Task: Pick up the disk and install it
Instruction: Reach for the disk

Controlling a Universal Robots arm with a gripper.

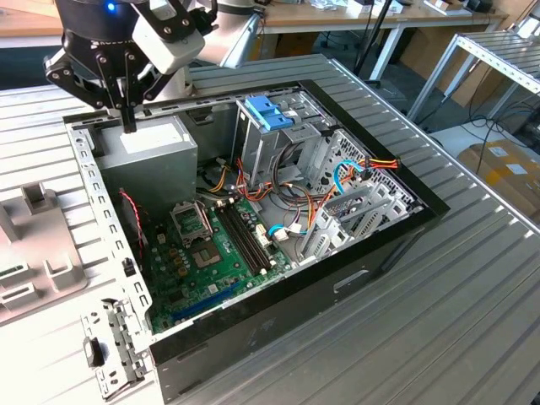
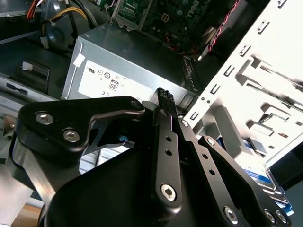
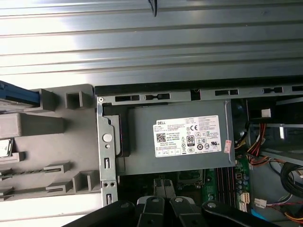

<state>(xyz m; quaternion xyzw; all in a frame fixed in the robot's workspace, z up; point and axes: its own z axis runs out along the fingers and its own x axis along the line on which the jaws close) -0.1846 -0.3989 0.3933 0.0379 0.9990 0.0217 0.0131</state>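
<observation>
The disk lies outside the computer case on a grey plastic fixture (image 3: 52, 142). The first wrist view catches its blue side bracket (image 3: 14, 93), and the second wrist view shows its white-and-blue label (image 2: 258, 172) beyond the case wall. My gripper (image 1: 128, 125) hangs over the rear corner of the open case, just above the grey power-supply box (image 1: 148, 148). Its black fingers are shut together with nothing between them in both wrist views (image 2: 163, 99) (image 3: 164, 187). The disk is off to the side of the gripper, apart from it.
The open case (image 1: 396, 245) holds a green motherboard (image 1: 211, 253), loose coloured cables (image 1: 337, 181) and a grey drive cage with light-blue latch tabs (image 1: 268, 114). The fixture (image 1: 38, 245) sits at the exterior view's left on a ribbed metal table (image 1: 439, 337).
</observation>
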